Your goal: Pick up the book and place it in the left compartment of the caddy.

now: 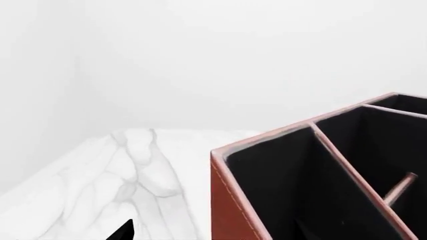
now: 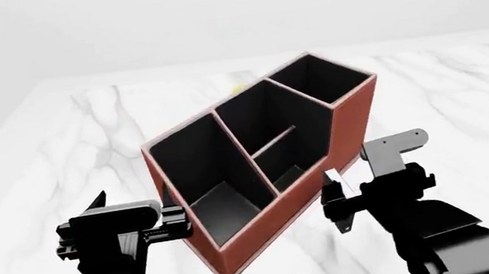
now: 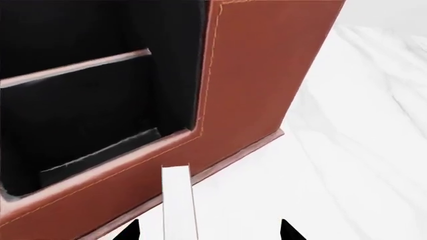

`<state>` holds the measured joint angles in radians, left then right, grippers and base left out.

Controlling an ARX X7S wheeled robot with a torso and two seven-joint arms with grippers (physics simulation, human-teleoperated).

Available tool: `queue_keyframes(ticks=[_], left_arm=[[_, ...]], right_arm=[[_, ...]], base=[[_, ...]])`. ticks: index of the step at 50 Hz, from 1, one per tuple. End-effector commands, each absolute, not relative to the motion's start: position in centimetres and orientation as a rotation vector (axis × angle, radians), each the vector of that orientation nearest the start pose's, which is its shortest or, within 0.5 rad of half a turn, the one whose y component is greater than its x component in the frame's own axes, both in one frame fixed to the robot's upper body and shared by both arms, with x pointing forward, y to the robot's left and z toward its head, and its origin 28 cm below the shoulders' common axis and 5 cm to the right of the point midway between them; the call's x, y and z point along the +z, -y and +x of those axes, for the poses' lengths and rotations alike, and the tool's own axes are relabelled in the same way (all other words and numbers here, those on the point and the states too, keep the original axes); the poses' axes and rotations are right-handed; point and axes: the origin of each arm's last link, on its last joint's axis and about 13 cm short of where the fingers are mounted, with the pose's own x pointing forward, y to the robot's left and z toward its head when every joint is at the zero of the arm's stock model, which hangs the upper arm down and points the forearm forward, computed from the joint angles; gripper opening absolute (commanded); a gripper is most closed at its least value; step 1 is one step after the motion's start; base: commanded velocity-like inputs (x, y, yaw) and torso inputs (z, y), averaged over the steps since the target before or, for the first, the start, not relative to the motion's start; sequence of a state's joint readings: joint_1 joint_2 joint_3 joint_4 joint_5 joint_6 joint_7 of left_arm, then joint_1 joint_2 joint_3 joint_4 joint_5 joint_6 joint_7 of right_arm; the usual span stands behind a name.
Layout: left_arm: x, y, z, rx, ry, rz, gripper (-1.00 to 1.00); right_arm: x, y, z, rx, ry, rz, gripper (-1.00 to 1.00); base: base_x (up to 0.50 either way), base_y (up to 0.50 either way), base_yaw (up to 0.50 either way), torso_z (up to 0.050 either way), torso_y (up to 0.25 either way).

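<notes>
Book — thin, white page edge showing — standing beside caddy.

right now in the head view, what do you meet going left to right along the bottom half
left gripper → left compartment of the caddy → two small divided sections → right gripper, with a thin white-edged thing between its fingers
</notes>
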<state>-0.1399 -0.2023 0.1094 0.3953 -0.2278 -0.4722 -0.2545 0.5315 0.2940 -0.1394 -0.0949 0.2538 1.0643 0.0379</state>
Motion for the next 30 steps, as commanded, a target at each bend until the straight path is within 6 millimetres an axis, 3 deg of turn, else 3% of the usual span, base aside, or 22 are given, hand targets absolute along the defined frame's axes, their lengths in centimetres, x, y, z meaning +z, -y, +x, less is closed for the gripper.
queue_keyframes(ticks=[1,29,30], left_arm=[[9.7,-21.7,22.8,0.043,0.048,-0.015,1.0],[9.8,-21.6,22.7,0.04,0.051,-0.014,1.0],[9.9,-21.6,22.7,0.04,0.051,-0.013,1.0]], right_arm=[[10.2,15.0,30.0,0.069,-0.524,-0.09,1.0],[8.4,14.3,30.4,0.134,-0.707,-0.158,1.0],[8.2,14.3,30.2,0.128,-0.715,-0.157,-1.0]], base=[[0.0,0.0,0.0,0.0,0.0],[0.0,0.0,0.0,0.0,0.0],[0.0,0.0,0.0,0.0,0.0]])
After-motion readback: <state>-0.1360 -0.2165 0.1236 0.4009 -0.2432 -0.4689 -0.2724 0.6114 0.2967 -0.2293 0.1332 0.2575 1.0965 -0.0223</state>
